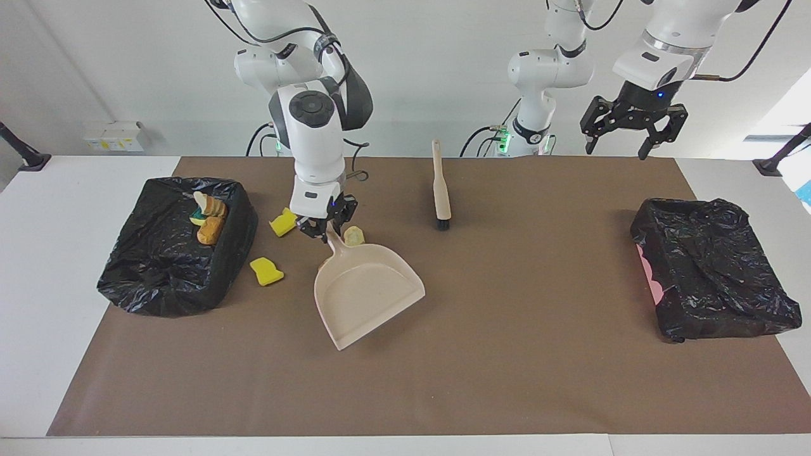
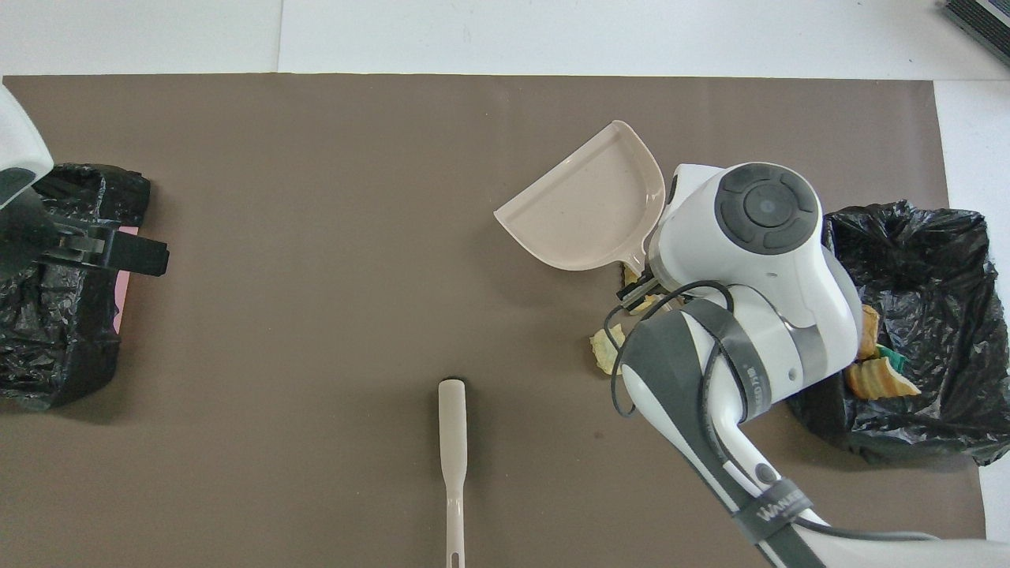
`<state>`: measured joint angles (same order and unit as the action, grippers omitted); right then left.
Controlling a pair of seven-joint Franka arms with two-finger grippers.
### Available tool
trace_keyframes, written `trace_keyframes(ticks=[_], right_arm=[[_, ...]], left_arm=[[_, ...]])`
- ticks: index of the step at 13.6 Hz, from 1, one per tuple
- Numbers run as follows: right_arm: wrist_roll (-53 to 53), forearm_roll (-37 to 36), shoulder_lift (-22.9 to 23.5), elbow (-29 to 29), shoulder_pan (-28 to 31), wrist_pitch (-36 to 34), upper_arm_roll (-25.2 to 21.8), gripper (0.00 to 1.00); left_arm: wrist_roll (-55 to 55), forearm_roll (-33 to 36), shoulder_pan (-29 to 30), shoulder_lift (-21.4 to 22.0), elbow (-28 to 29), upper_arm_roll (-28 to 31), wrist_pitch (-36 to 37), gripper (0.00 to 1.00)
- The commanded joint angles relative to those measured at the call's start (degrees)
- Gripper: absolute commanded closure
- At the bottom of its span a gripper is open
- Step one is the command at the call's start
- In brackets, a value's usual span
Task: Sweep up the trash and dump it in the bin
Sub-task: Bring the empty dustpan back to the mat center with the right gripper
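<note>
Here, the right gripper (image 1: 327, 229) was clamped on the handle of the dustpan (image 1: 365, 292), its fingers closed around the narrow stem. The pan lay low over the brown mat (image 1: 507, 380), near the middle toward the right arm's end of the worktop, its open mouth turned away from the robots; whether it rested flat on the mat cannot be told. The pan appeared bare inside.

The bin (image 1: 166, 266), lined with a black bag, stood at the right arm's end. Several pieces of trash already lay in it: tan pastry bits (image 1: 210, 229) and something green and yellow beside them. Part of the task therefore seemed done.

Still loose on the mat were two yellow sponge chunks, one (image 1: 267, 271) just beside the bin and another (image 1: 283, 222) nearer to the robots, plus a pale bread bit (image 1: 353, 235) beside the pan's handle. In the overhead view the right arm hid most of this group, so further pieces may have lain under it.

The brush (image 1: 441, 185) lay untouched on the mat, nearer to the robots than the pan. The left gripper (image 1: 632, 132) waited in the air with its fingers spread wide and holding nothing, over the edge of the mat near a second bag-lined bin (image 1: 713, 272) at the left arm's end.

By this judgement, sweeping the remaining pieces into the pan and another dump were left
</note>
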<state>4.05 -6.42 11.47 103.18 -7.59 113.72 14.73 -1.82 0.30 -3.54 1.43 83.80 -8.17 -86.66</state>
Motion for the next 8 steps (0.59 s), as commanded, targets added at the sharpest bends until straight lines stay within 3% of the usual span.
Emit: trace_keyframes(ticks=[1,5,8], right_arm=[[-9.30,4.99,5.39,-5.97,-1.89,0.10,-0.14,1.00],[-28.17,7.13,10.92,-8.42,-8.29,5.10,-0.14,1.00],[-42.16,6.51,19.00,-17.63,-14.10,4.59,-0.23,1.00]], left_arm=[[0.33,0.32,-4.27,0.95,0.31,4.45,1.05,0.00],[0.41,0.32,-3.94,0.95,0.31,5.79,1.05,0.00],[0.33,0.32,-3.67,1.03,0.40,5.88,1.14,0.00]])
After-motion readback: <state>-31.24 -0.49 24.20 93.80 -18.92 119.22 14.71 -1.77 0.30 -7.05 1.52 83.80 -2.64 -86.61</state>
